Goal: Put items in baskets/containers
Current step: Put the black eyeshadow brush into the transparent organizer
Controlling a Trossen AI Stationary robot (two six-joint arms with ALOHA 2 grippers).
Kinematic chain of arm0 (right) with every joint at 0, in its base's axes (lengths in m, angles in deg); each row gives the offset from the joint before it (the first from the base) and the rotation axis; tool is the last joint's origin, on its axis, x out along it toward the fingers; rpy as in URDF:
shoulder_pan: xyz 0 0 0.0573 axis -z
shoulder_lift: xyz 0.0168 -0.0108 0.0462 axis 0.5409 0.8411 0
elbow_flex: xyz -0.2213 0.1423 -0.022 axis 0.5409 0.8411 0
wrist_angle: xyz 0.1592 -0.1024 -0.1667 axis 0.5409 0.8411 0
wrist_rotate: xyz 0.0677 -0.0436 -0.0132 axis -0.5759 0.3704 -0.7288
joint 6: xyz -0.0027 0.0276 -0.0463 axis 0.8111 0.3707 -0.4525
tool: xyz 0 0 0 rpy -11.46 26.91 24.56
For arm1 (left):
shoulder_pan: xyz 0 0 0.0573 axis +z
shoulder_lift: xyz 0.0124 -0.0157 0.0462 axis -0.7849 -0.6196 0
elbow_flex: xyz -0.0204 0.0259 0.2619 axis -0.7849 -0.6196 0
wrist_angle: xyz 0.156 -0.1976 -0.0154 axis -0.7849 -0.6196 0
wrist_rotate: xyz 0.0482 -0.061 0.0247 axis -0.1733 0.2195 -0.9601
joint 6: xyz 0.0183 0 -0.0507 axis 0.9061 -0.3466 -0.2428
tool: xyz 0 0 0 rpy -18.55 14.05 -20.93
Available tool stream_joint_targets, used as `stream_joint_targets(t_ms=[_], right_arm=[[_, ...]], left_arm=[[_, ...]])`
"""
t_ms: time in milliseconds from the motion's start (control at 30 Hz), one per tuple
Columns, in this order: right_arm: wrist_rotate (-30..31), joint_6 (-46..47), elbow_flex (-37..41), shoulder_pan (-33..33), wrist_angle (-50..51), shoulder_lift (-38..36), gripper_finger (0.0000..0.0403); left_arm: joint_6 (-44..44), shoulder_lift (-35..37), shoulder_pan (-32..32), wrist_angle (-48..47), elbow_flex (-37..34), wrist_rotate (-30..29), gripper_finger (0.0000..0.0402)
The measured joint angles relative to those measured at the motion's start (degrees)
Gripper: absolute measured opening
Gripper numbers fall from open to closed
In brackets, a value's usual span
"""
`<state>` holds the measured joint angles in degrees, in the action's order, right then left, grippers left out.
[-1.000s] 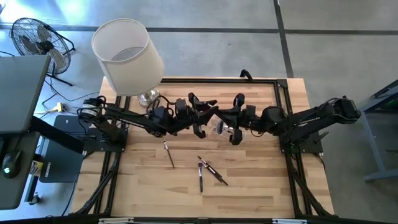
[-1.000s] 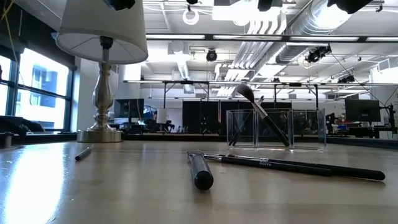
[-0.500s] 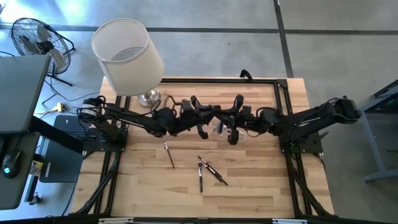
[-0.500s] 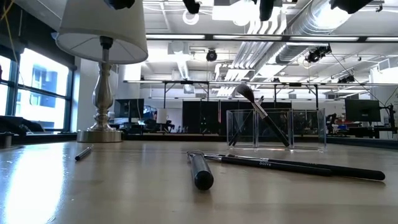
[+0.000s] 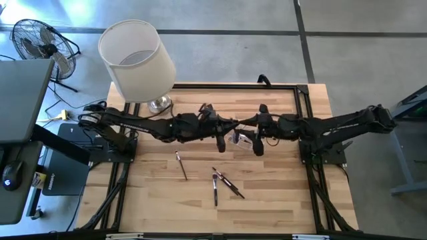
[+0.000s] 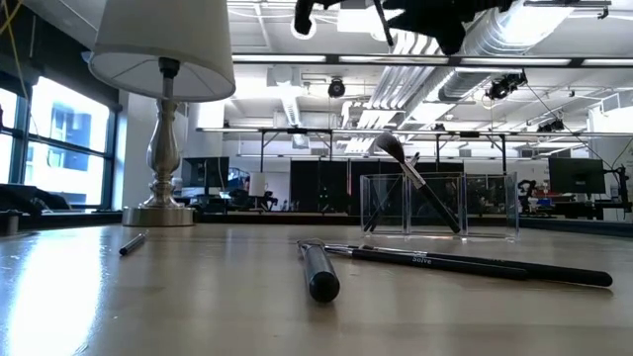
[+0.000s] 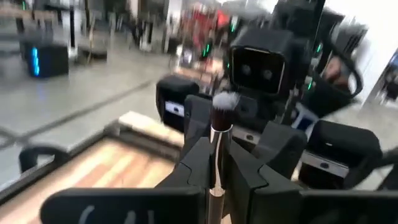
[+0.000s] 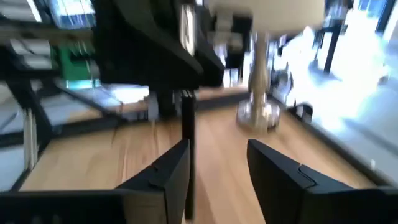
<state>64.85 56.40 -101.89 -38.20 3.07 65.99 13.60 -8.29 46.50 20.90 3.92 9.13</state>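
Above the table's middle my two grippers face each other, both pointing about level. My left gripper (image 5: 225, 127) (image 7: 216, 149) is shut on a slim makeup brush (image 7: 219, 134) whose pale bristle head (image 7: 225, 101) points at the right arm. My right gripper (image 5: 257, 129) (image 8: 217, 155) stands open, with a dark slim length of that brush (image 8: 186, 130) close beside one finger; I cannot tell whether they touch. Below them stands the clear box (image 6: 435, 203) (image 5: 240, 139) with brushes leaning in it, one with a fluffy head (image 6: 386, 146). Four brushes (image 5: 181, 165) (image 5: 215, 189) (image 5: 230, 184) lie flat on the table. My left gripper pinches the brush between its two fingers on the shiny stretch of the stem (image 7: 216, 177) a little behind the bristle head. The fingers come level from the table's left and lie along the brush. The brush is lifted clear, high above the box, its head sticking out past the fingertips.
A lamp with a big white shade (image 5: 137, 60) (image 6: 163, 59) stands on its metal foot (image 6: 163, 213) at the table's far left. A black frame rail (image 5: 233, 85) runs along the far edge. The near half of the wooden table (image 5: 200, 213) holds only the loose brushes.
Both grippers have come down a little and turned, staying over the box. My left gripper has shut on the brush, and my right gripper has opened, let go of it and drawn slightly back toward the table's right edge.
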Motion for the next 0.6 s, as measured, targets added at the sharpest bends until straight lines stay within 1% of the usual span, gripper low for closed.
stream_joint_targets(t_ms=[100, 167, 300, 600], right_arm=[[-1.9, 1.7, -3.5, 0.8, 8.7, 1.4, 0.0162], [-3.0, 1.7, -4.8, 1.0, 11.6, 2.7, 0.0162], [-6.5, -0.1, -5.4, 1.1, 8.0, 4.7, 0.0157], [-6.8, -2.0, -5.4, 1.1, 4.0, 6.2, 0.0142]], left_arm=[[-0.5, 0.0, 0.0, -10.6, 4.2, 0.4, 0.0018], [-0.2, -0.1, 0.0, -14.1, 6.2, 0.6, 0.0018], [1.3, -0.7, 0.0, -15.6, 7.7, 0.5, 0.0018], [1.3, -0.7, 0.0, -15.9, 7.8, 0.5, 0.0018]])
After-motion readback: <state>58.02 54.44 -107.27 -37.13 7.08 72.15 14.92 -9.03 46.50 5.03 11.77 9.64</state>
